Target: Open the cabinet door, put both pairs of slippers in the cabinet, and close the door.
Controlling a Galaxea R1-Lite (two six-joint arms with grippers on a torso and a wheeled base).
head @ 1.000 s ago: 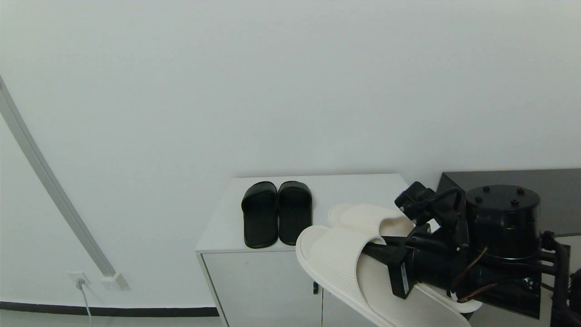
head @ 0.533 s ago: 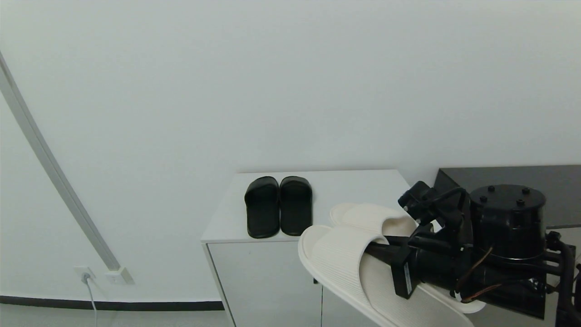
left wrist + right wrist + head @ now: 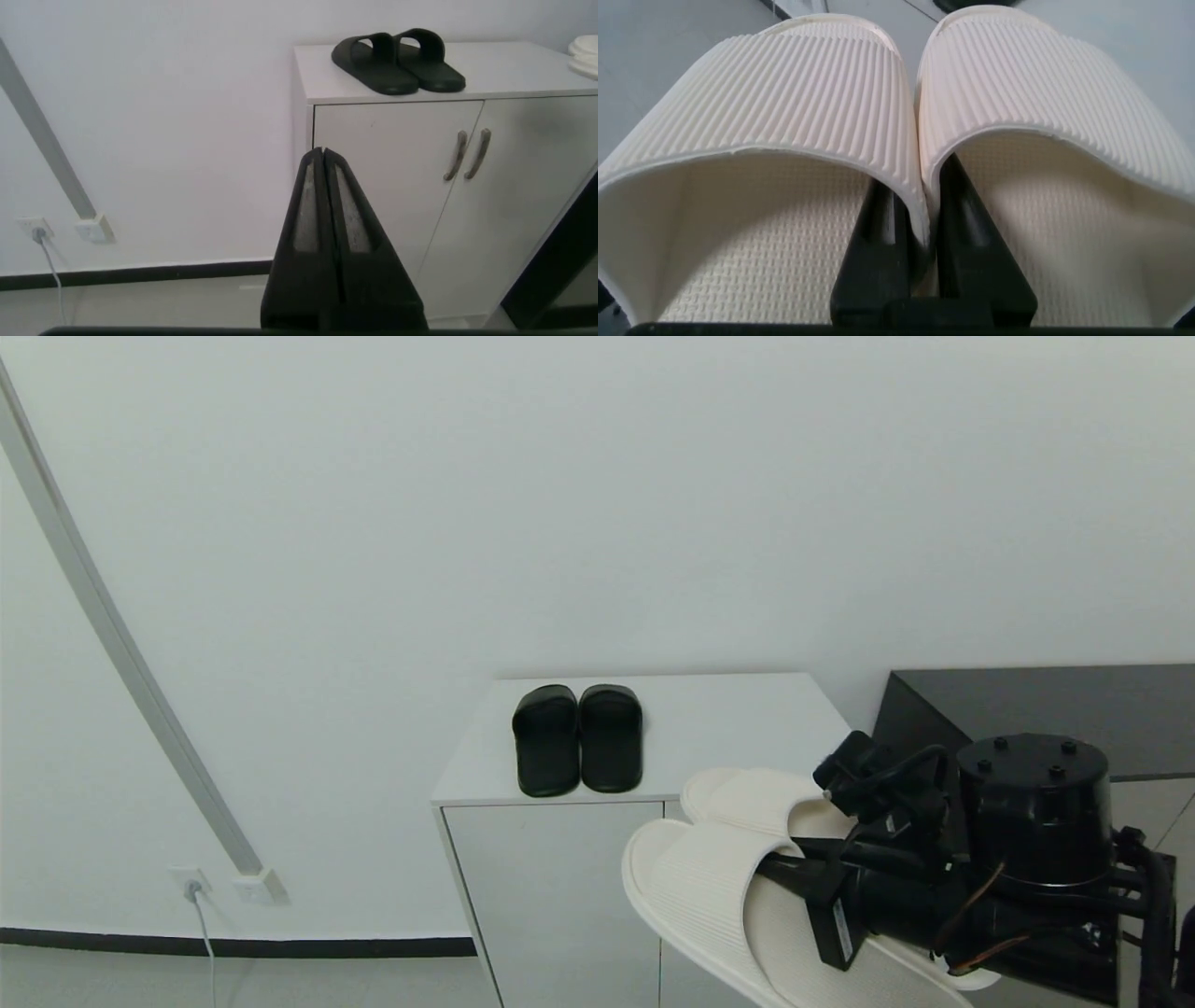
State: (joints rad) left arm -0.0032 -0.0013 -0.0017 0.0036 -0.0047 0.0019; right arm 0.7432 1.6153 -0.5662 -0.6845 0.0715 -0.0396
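Nothing here you can read. The only print in sight is a small white sticker (image 3: 840,930) on the side of the right gripper (image 3: 918,229), seen in the head view, and its lettering is too small for you to make out.

One slipper pair (image 3: 578,740) atop the cabinet (image 3: 551,887); the other pair (image 3: 709,887) nearer, rightward.

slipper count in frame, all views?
4. Two black slippers sit side by side on the cabinet top. Two white slippers are pinched together at their inner strap edges in the right tool. None seems hidden.
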